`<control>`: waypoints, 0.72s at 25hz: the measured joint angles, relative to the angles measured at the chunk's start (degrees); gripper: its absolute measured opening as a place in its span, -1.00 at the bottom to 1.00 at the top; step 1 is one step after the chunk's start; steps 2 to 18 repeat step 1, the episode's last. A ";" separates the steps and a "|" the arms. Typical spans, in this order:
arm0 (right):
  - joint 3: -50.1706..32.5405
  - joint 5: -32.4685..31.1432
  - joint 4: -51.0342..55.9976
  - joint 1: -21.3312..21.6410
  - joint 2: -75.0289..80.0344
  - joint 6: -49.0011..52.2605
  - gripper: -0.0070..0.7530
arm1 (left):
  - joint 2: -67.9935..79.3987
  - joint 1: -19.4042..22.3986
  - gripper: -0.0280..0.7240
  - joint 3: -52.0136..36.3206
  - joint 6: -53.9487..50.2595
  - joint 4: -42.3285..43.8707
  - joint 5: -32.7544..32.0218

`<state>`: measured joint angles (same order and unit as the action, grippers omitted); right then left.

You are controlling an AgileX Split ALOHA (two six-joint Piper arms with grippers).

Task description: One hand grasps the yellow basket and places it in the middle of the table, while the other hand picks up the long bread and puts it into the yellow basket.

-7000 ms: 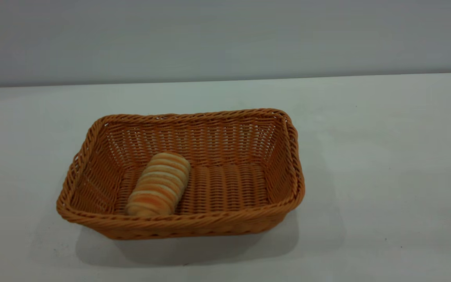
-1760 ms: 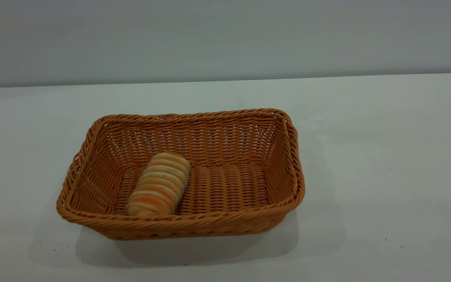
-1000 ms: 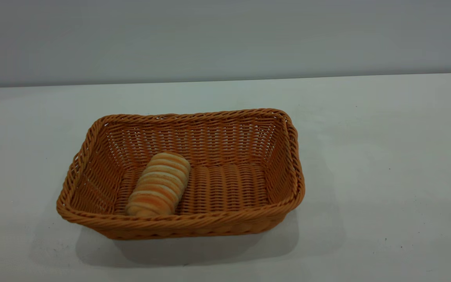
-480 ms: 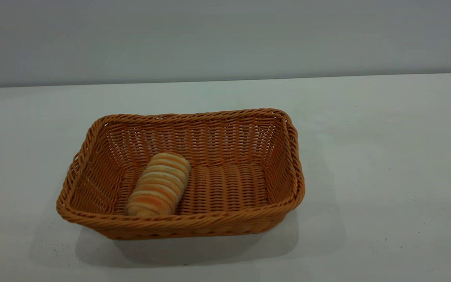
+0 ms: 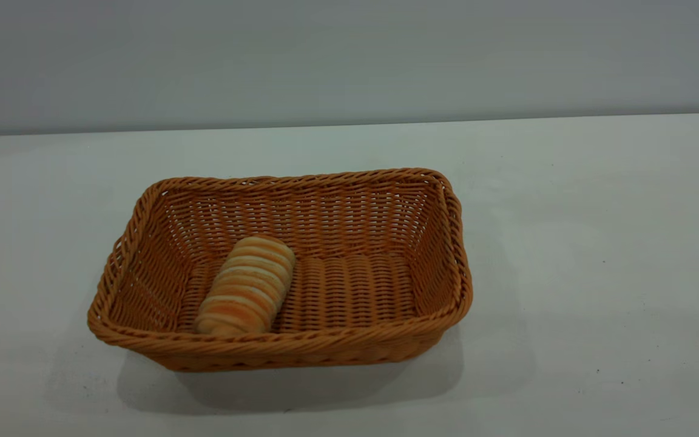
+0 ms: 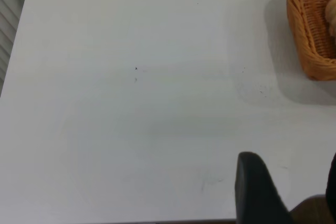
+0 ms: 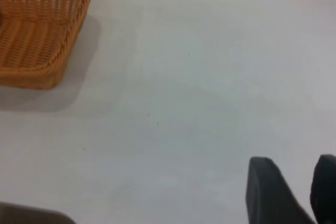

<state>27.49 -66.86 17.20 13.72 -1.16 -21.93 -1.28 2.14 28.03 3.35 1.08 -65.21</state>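
Observation:
The yellow basket stands on the white table, a little left of centre in the exterior view. The long bread lies on the basket's floor in its left half, one end against the near wall. Neither arm appears in the exterior view. In the left wrist view my left gripper hangs open over bare table, well away from the basket's corner. In the right wrist view my right gripper shows a narrower gap with nothing in it, far from the basket.
A plain grey wall runs behind the table's far edge. A few tiny dark specks mark the tabletop. The table's near edge shows just under the left gripper.

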 joint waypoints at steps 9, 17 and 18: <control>0.00 0.00 0.00 0.00 0.00 0.00 -0.35 | 0.00 0.00 0.09 0.00 0.00 0.00 0.00; 0.00 0.00 0.00 0.00 0.00 0.00 -0.35 | 0.00 0.00 0.09 0.00 0.00 0.00 0.00; 0.00 0.00 0.00 0.00 0.00 0.00 -0.35 | 0.00 0.00 0.09 0.00 0.00 0.00 0.00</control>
